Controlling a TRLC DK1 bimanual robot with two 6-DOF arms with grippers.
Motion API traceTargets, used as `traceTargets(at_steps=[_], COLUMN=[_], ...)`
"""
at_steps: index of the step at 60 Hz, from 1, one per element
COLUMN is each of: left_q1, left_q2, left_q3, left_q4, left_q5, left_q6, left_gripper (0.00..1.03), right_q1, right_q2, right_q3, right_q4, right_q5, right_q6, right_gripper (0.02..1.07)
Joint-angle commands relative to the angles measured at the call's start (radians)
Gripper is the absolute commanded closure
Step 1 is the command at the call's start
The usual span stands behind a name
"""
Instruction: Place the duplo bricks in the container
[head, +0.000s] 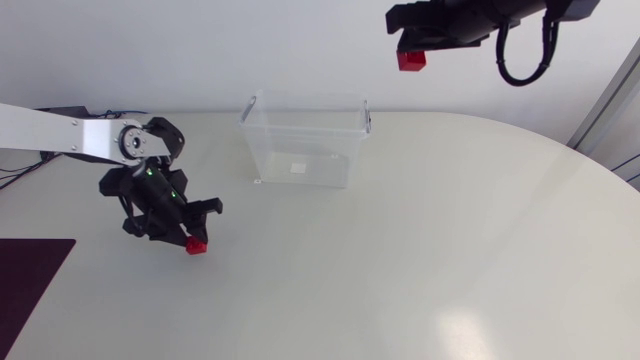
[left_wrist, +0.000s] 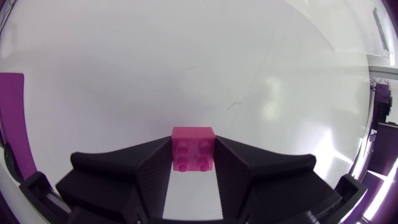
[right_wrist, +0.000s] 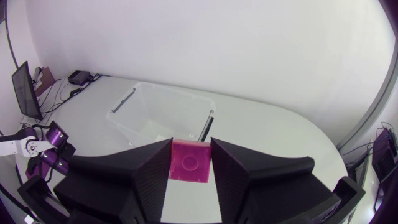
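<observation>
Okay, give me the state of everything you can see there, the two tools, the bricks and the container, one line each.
left tool: shut on the left brick, low over the table.
right tool: shut on the right brick, raised high.
left brick: gripped from two sides, outside the container.
right brick: gripped from two sides, outside the container.
container: upright, open, no brick inside.

Left end effector (head: 191, 238), held low, clamps a red brick (head: 196, 246); right end effector (head: 412, 50), raised high, clamps a second brick (head: 411, 61).
</observation>
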Motion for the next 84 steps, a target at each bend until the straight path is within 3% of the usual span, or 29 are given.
traceTargets(at_steps=[1,13,24,32,47,51,54,55,56,68,84], left_q1=[0.002,-0.033,-0.090,-0.105,-0.135,-0.138,-0.139,-0.138,-0.138,-0.144,-0.138], left_q2=[-0.116,-0.340,-0.576,-0.713,-0.922,-0.949,-0.961,-0.968,-0.971,-0.972,-0.854], left_q3=[-0.026,-0.047,-0.038,-0.018,-0.033,-0.035,-0.035,-0.040,-0.043,-0.115,-0.124], left_q4=[-0.030,-0.036,-0.040,-0.039,0.064,0.093,0.113,0.135,0.148,0.366,0.595], left_q5=[0.008,0.005,-0.063,-0.074,-0.094,-0.095,-0.097,-0.097,-0.098,-0.117,-0.115], left_q6=[0.016,0.048,0.083,0.116,0.136,0.137,0.139,0.142,0.142,0.175,0.205], left_gripper=[0.96,0.96,0.96,0.96,0.96,0.96,0.96,0.96,0.96,0.96,0.95], right_q1=[0.014,0.039,0.063,0.062,0.046,0.042,0.039,0.040,0.040,0.043,0.054], right_q2=[0.029,0.086,0.147,0.230,0.454,0.515,0.557,0.574,0.578,0.523,0.172], right_q3=[-0.014,-0.037,-0.068,-0.025,0.090,0.154,0.200,0.214,0.220,0.196,-0.063], right_q4=[0.058,0.210,0.361,0.396,0.417,0.376,0.331,0.325,0.319,0.264,0.227], right_q5=[0.005,0.000,0.000,-0.009,-0.017,-0.014,-0.006,0.003,0.005,0.006,0.037], right_q6=[-0.025,-0.045,-0.081,-0.084,-0.093,-0.094,-0.091,-0.093,-0.093,-0.093,-0.114], right_gripper=[0.78,0.78,0.78,0.78,0.74,0.65,0.38,0.15,0.05,0.06,0.06])
